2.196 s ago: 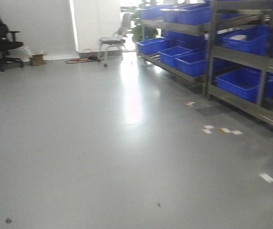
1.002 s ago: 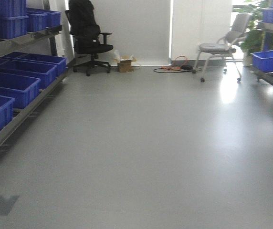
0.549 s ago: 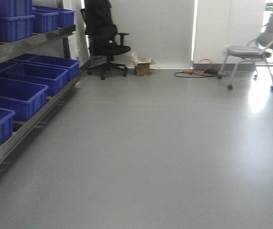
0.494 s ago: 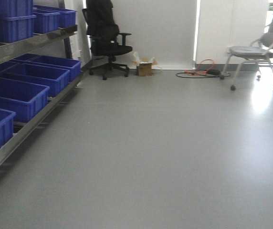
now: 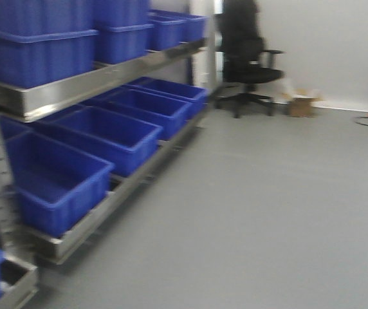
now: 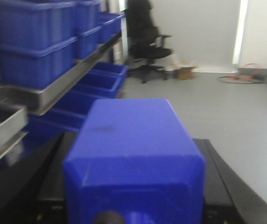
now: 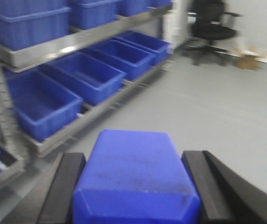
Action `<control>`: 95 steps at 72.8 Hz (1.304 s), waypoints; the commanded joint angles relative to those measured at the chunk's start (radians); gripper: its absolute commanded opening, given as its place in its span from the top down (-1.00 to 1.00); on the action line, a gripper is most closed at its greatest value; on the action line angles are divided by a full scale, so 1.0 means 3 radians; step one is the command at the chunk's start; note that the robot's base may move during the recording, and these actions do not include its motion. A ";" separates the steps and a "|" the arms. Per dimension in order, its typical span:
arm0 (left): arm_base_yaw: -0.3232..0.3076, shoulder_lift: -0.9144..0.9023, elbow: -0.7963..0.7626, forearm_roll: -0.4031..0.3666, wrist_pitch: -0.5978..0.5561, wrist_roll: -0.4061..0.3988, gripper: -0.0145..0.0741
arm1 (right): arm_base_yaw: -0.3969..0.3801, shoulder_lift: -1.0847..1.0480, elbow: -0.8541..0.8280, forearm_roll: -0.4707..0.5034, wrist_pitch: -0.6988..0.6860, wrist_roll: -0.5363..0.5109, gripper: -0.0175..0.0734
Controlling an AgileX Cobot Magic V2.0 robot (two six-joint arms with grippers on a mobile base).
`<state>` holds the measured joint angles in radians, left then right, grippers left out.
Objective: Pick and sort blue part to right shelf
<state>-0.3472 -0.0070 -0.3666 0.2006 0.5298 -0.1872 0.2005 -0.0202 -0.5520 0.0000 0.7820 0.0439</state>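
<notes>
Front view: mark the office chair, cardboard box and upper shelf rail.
office chair [image 5: 253,74], front-facing view, on the seat.
cardboard box [image 5: 301,107], front-facing view, on its front face.
upper shelf rail [image 5: 107,76], front-facing view, on the steel front face.

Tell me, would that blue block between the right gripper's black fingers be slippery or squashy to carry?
The blue part looks like hard moulded plastic, so it is probably stiff, not squashy. Its smooth, flat sides could slip a little in the right gripper. Being boxy, it should not roll.
</notes>
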 commanded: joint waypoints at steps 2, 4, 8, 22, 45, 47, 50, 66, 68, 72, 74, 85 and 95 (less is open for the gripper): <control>-0.0016 -0.0057 0.0008 0.0013 -0.0318 -0.0010 -0.08 | -0.0005 0.0063 -0.0082 0.0000 -0.0328 -0.0019 0.14; -0.0016 -0.0057 0.0039 0.0013 -0.0318 -0.0010 -0.08 | -0.0005 0.0063 -0.0082 0.0000 -0.0328 -0.0019 0.14; -0.0016 -0.0057 0.0105 0.0013 -0.0318 -0.0010 -0.08 | -0.0005 0.0063 -0.0082 0.0000 -0.0328 -0.0019 0.14; -0.0016 -0.0057 0.0300 0.0013 -0.0318 -0.0010 -0.08 | -0.0005 0.0063 -0.0082 0.0000 -0.0328 -0.0019 0.14; -0.0016 -0.0057 0.0550 0.0013 -0.0326 -0.0010 -0.08 | -0.0005 0.0063 -0.0082 0.0000 -0.0328 -0.0019 0.14; -0.0016 -0.0057 0.0566 0.0013 -0.0326 -0.0010 -0.08 | -0.0005 0.0063 -0.0082 0.0000 -0.0328 -0.0019 0.14; -0.0016 -0.0057 0.0590 0.0013 -0.0319 -0.0010 -0.08 | -0.0005 0.0063 -0.0082 0.0000 -0.0328 -0.0019 0.14; -0.0016 -0.0057 0.0649 0.0013 -0.0308 -0.0010 -0.08 | -0.0005 0.0063 -0.0082 0.0000 -0.0328 -0.0019 0.14; -0.0016 -0.0057 0.0649 0.0013 -0.0308 -0.0010 -0.08 | -0.0005 0.0063 -0.0082 0.0000 -0.0328 -0.0019 0.14; -0.0016 -0.0057 0.0649 0.0013 -0.0308 -0.0010 -0.08 | -0.0005 0.0063 -0.0082 0.0000 -0.0328 -0.0019 0.14; -0.0016 -0.0057 0.0649 0.0013 -0.0308 -0.0010 -0.08 | -0.0005 0.0063 -0.0082 0.0000 -0.0328 -0.0019 0.14; -0.0016 -0.0057 0.0649 0.0013 -0.0308 -0.0010 -0.08 | -0.0005 0.0063 -0.0082 0.0000 -0.0328 -0.0019 0.14; -0.0016 -0.0057 0.0649 0.0013 -0.0308 -0.0010 -0.08 | -0.0005 0.0063 -0.0082 0.0000 -0.0328 -0.0019 0.14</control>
<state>-0.3472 -0.0070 -0.1420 0.2006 0.5298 -0.1872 0.2005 -0.0202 -0.5520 0.0000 0.7820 0.0439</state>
